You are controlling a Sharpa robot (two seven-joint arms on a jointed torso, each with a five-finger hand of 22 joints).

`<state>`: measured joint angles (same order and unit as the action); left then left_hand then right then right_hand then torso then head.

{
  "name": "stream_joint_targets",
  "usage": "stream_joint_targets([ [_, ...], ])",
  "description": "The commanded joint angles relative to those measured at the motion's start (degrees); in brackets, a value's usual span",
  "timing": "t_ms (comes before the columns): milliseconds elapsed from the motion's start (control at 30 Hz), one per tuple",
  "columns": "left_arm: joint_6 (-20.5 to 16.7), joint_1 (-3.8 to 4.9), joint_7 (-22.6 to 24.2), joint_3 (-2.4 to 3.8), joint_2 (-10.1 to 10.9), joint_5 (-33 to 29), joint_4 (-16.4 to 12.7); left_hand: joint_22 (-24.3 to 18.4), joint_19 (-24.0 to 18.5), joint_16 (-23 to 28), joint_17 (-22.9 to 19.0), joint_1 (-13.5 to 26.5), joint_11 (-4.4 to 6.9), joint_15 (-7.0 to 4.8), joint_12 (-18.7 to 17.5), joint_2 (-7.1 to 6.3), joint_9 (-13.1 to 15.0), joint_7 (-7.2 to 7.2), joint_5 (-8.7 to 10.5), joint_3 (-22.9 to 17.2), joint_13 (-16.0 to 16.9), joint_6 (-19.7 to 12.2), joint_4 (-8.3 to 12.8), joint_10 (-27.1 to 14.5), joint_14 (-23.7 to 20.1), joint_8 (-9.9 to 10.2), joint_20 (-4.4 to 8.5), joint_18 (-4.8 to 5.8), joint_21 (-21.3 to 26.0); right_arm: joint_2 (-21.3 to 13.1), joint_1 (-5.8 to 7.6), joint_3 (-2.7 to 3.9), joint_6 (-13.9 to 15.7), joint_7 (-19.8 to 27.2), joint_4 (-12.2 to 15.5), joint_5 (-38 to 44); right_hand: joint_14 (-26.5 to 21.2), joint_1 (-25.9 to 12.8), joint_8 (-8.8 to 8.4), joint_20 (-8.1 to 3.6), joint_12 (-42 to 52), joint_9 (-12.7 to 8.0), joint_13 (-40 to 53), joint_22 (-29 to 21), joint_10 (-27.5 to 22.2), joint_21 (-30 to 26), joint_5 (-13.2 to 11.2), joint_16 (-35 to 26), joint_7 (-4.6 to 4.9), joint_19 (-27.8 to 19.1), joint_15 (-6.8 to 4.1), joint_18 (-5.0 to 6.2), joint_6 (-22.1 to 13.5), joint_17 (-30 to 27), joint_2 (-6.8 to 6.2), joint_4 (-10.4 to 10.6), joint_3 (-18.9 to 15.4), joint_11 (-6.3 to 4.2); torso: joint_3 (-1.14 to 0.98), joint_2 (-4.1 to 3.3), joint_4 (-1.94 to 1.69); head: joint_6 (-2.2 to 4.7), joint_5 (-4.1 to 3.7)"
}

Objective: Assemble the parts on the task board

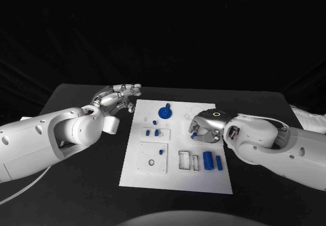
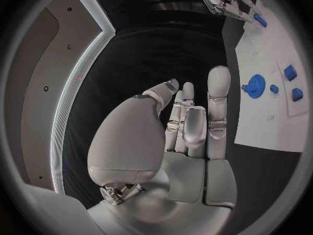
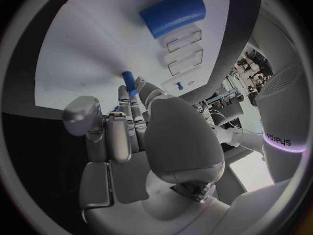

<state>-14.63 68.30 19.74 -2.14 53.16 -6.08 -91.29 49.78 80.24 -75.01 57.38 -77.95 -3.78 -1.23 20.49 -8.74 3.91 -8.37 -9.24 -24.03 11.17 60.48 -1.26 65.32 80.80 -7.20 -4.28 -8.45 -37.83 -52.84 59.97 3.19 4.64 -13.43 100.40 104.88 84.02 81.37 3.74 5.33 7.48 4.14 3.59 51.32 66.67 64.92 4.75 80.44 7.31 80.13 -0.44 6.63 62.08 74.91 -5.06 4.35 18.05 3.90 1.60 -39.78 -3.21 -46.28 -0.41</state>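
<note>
While two blue cylinders (image 1: 208, 160) are seen lying near the lower right of the task board (image 1: 175, 181), beside empty rectangular slots (image 1: 188, 160), the step in hand is judged to be the seating of a small blue peg (image 3: 128, 80). That peg is pinched at the fingertips of the right hand (image 1: 206, 125), which is lowered over the board at centre right of the head view; in the right wrist view the peg is seen projecting past the fingers toward the white surface. Whether its tip is touching the board cannot be told. Further up, small blue blocks (image 1: 152, 133) and a blue gear (image 1: 165, 112) are seen in place. At upper left, the left hand (image 1: 119, 98) is held off the board's corner, fingers partly curled, nothing gripped. Next, the peg's hole would need to be found and the peg pressed straight down.
</note>
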Motion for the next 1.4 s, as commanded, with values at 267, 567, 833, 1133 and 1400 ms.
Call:
stream_joint_targets([
  [267, 1.06, 0.01, 0.01, 0.03, -0.06, 0.20, 0.00, -0.01, 0.31, -0.22, -0.05, 0.05, -0.02, 0.22, 0.19, 0.43, -0.02, -0.06, -0.19, 0.20, 0.05, -0.25, 0.20, -0.39, 0.03, -0.16, -0.12, -0.64, 0.17, 0.36, -0.27, -0.13, -1.42, -0.41, -0.58, 1.65, 3.28, -0.07, 0.28, -0.42, -0.90, 0.11, 0.08, 0.03, 0.65, 0.26, -0.30, 0.17, 0.01, -0.05, -0.50, 0.54, 1.04, 0.26, -0.48, 0.02, 1.73, 0.06, -0.01, -0.04, 0.01, -0.10, -0.05],
  [567, 1.04, 0.01, -0.02, 0.03, -0.04, 0.20, 0.00, -0.01, 0.31, -0.22, -0.05, 0.05, -0.02, 0.22, 0.19, 0.43, -0.02, -0.06, -0.19, 0.20, 0.05, -0.25, 0.20, -0.39, 0.03, -0.16, -0.12, -0.64, 0.17, 0.52, -0.41, -0.13, 1.14, 0.28, -0.46, 1.79, 3.44, 1.10, 1.01, -0.86, -0.88, 0.57, 0.47, 0.98, 3.90, 1.02, -1.47, 0.71, -0.28, 0.32, -1.04, 0.42, 3.77, 0.99, 0.21, -0.85, 5.39, -0.62, -0.01, 0.01, 0.01, -0.19, -0.17],
  [833, 1.00, 0.01, 0.02, 0.03, -0.04, 0.20, 0.04, -0.13, 0.28, -0.19, -0.14, 0.04, -0.03, 0.22, 0.28, 0.48, -0.02, -0.07, -0.20, 0.20, 0.08, -0.27, 0.21, -0.48, 0.01, -0.18, -0.13, -0.67, 0.33, 0.33, -0.48, -0.12, 4.36, 0.79, 0.14, 1.83, 3.54, 1.36, 1.19, -1.21, -1.31, 0.79, 0.64, 1.60, 5.41, 1.56, -1.47, 1.08, -0.33, 0.55, -1.29, 0.28, 4.82, 1.47, 0.35, -1.82, 7.50, -0.87, 0.01, 0.04, -0.04, -0.23, -0.18],
  [1133, 0.86, 0.01, 0.03, 0.03, 0.00, 0.20, 0.10, -0.13, 0.28, -0.18, -0.17, 0.01, -0.03, 0.22, 0.34, 0.54, -0.01, -0.07, -0.21, 0.17, 0.10, -0.27, 0.23, -0.54, 0.00, -0.20, -0.13, -0.67, 0.32, -1.63, -0.16, 0.21, 5.62, 0.65, 2.77, 0.77, 3.56, 1.41, 1.21, -1.27, -1.44, 0.84, 0.69, 1.79, 5.72, 1.71, -1.49, 1.15, -0.30, 0.60, -1.32, 0.25, 5.01, 1.56, 0.20, -2.18, 7.92, -0.91, 0.06, 0.10, 0.02, -0.17, -0.16],
  [1400, 0.80, 0.01, 0.07, 0.03, -0.07, 0.20, 0.12, -0.13, 0.28, -0.18, -0.17, 0.01, -0.03, 0.22, 0.34, 0.54, -0.01, -0.07, -0.21, 0.17, 0.10, -0.27, 0.23, -0.54, 0.00, -0.20, -0.13, -0.67, 0.32, -3.44, 1.19, 0.54, 5.73, 0.35, 7.30, -1.44, 3.56, 1.34, 1.17, -1.29, -1.58, 0.85, 0.69, 1.88, 5.76, 1.78, -1.51, 1.17, -0.26, 0.62, -1.31, 0.23, 5.03, 1.57, -0.05, -2.35, 8.04, -0.88, 0.01, 0.10, 0.04, -0.10, 0.04],
])
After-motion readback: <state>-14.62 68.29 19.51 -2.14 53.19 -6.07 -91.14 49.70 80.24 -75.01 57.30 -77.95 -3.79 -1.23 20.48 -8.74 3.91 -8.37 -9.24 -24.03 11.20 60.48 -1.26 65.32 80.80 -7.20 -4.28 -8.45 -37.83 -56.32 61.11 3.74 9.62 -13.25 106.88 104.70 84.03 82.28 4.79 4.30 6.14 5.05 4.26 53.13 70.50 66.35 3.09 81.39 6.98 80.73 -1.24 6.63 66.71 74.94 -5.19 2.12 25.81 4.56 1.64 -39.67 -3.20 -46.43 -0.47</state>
